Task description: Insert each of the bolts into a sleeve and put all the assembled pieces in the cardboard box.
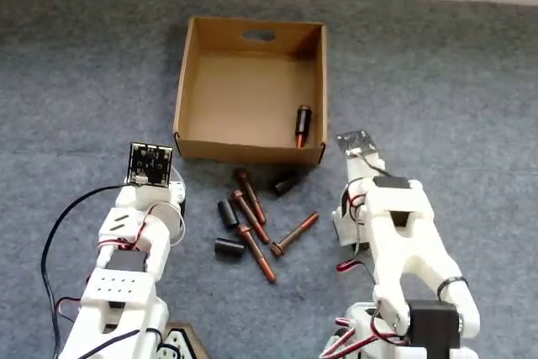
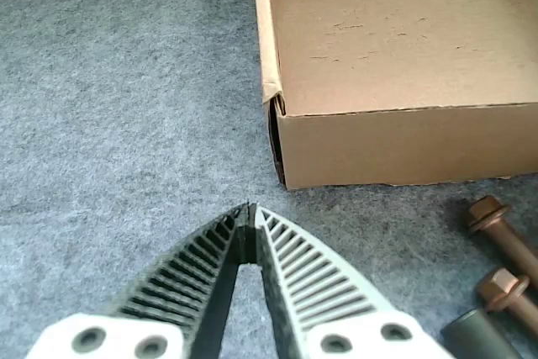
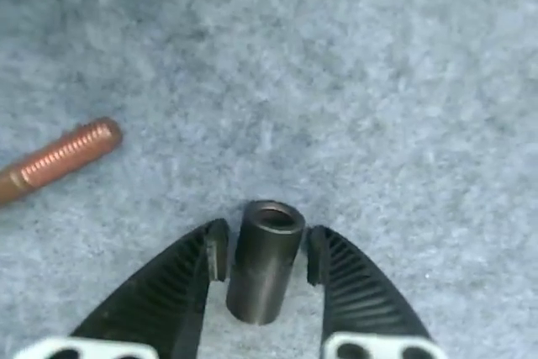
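The worktop [image 1: 84, 81] is covered with grey, fuzzy, matt cloth. The cardboard box [image 1: 187, 81] is made of matt brown paperboard. The bolts [image 1: 252, 199] are seen as copper-toned threaded metal, the sleeve [image 3: 262, 271] as dark, smooth metal with a dull sheen. The left pincer [image 2: 250, 212] and right pincer [image 3: 266, 237] are formed of ribbed black plastic on white plastic.

The cardboard box [image 1: 180, 90], brown and open-topped, sat toward the middle of the counter's far edge; inside, against its right wall by the near corner, lay one assembled piece [image 1: 302, 126], a copper bolt in a black sleeve; four loose copper bolts [image 1: 251, 217] lay flat mid-counter just off the box's near wall, three slanted alike in a staggered row, the fourth bolt [image 1: 295, 234] angled across toward the right edge; three short black sleeves [image 1: 228, 213] lay among them; a fourth sleeve [image 3: 263, 275], open end showing, sat at the right end effector [image 3: 265, 241].
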